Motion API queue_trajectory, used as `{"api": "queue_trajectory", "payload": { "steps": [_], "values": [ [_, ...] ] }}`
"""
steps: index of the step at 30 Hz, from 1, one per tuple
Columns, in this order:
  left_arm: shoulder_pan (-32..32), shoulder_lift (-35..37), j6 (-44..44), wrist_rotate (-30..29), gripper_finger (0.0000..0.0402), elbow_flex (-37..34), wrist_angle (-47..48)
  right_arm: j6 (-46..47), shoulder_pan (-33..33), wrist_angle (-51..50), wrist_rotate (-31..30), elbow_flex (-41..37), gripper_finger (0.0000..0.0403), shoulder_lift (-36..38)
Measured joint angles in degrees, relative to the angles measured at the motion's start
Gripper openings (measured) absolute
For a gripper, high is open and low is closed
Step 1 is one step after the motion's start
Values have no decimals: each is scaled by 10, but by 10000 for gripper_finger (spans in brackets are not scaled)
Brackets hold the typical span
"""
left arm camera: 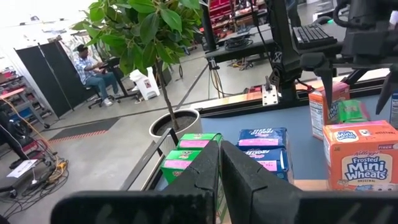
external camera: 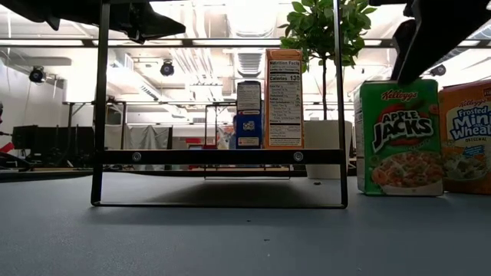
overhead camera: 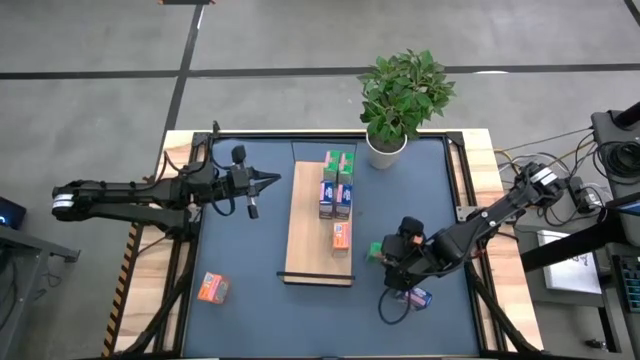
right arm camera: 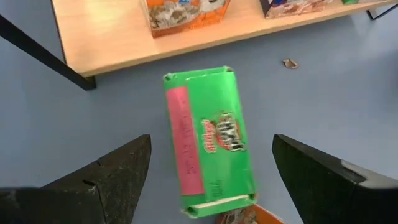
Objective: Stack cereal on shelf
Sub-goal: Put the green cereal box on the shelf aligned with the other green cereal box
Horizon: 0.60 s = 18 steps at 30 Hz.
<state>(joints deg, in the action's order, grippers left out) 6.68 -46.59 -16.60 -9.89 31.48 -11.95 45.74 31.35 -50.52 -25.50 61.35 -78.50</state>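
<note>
Step in hand: the right gripper (right arm camera: 211, 180) hangs directly over a small green printed cereal box (right arm camera: 208, 140), seemingly about to pick it up.
Doing it well: I judge the fingers should come straight down along the box's two long sides, centred on its length, and close only once both pads are level with its faces, so it does not twist.
Hazard: an orange-red box (external camera: 466, 138) stands just beside the green one in the low view; a finger may nudge it.
Right gripper state: fingers spread wide on either side of the green box, holding nothing.
Right arm pose: reaches in from the right edge of the high view, bent down at lower centre-right, gripper (overhead camera: 400, 255) pointing at the table.
Green box place: on the blue-grey table mat (overhead camera: 250, 290), near the right long edge of the long flat light-wood shelf board (overhead camera: 305, 240).
Shelf contents: green, blue-purple and orange-red boxes in a row on the board's upper right part.
Stray box: one orange-red box (overhead camera: 212, 288) lies at lower left of the high view.
Left gripper: (overhead camera: 272, 180) waits at upper left of the board, fingers closed together, empty.
</note>
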Motion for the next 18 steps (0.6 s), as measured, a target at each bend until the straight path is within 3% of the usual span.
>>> {"api": "queue_trajectory", "payload": {
  "steps": [8, 18],
  "values": [
    [0, 0, 0, 0, 0, 0, 0, -12, 0, 3, -5, -5, 313, -35],
    [0, 0, 2, 0, 0, 0, 0, -7, 0, 17, -5, -5, 238, -38]
  ]
}}
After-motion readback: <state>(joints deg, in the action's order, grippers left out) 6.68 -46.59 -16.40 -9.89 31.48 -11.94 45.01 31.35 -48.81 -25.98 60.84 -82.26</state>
